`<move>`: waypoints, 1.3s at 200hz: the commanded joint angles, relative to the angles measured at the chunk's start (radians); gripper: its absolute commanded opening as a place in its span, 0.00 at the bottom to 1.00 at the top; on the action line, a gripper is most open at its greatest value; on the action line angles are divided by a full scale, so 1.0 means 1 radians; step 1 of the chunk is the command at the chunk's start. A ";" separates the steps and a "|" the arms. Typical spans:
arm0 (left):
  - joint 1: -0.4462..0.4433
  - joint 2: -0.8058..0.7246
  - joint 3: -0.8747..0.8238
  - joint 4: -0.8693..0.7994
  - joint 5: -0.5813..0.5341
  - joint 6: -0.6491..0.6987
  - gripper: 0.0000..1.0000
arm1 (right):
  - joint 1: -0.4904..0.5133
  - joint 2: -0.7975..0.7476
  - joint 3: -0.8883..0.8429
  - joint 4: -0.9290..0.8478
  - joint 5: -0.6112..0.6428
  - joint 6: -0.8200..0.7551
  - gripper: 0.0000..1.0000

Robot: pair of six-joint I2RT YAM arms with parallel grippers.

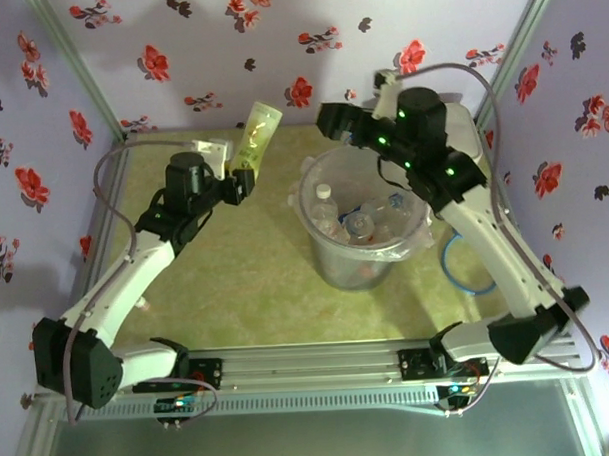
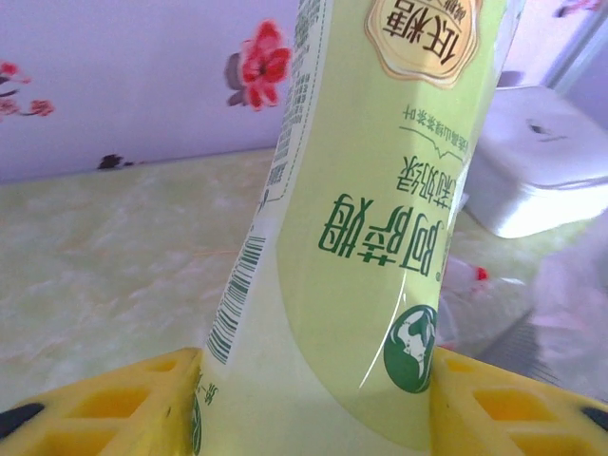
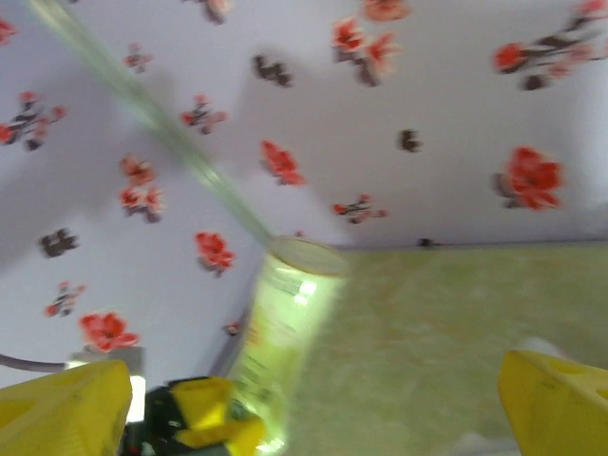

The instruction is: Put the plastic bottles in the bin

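Left gripper (image 1: 241,178): its yellow, lattice-moulded plastic fingers (image 2: 114,407) pinch one end of a tall, smooth plastic bottle (image 1: 257,135) wrapped in a glossy yellow-green label with green characters and a barcode. The bottle's long axis runs straight out from these jaws and is tilted slightly right in the top view. Its flat round end points away from the jaws, toward the floral-papered back wall (image 1: 178,42). In the left wrist view the label print reads upside down.

To the right of these jaws and lower stands the round translucent grey bin (image 1: 326,257), lined with a crinkled clear bag. It holds several small clear bottles (image 1: 359,224) lying jumbled, and it rests on the marbled yellow-green table (image 1: 247,290).

A white rounded plastic box (image 2: 541,161) sits beyond the left jaws, to their right.

Right gripper (image 1: 333,119): jaws spread wide, gripping nothing. It is above the bin's far rim and faces the held bottle.
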 commanded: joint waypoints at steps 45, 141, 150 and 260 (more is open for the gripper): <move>-0.025 -0.115 -0.095 0.178 0.160 0.020 0.53 | 0.054 0.291 0.237 -0.020 -0.092 0.035 1.00; -0.036 -0.055 -0.086 0.204 0.181 0.012 0.52 | 0.073 0.370 0.222 0.014 -0.175 0.077 0.76; -0.036 -0.051 -0.085 0.200 0.180 0.013 0.53 | 0.072 0.366 0.220 0.014 -0.166 0.074 0.66; -0.060 -0.104 -0.066 0.260 0.206 -0.085 1.00 | -0.023 0.111 0.150 0.176 -0.004 -0.030 0.45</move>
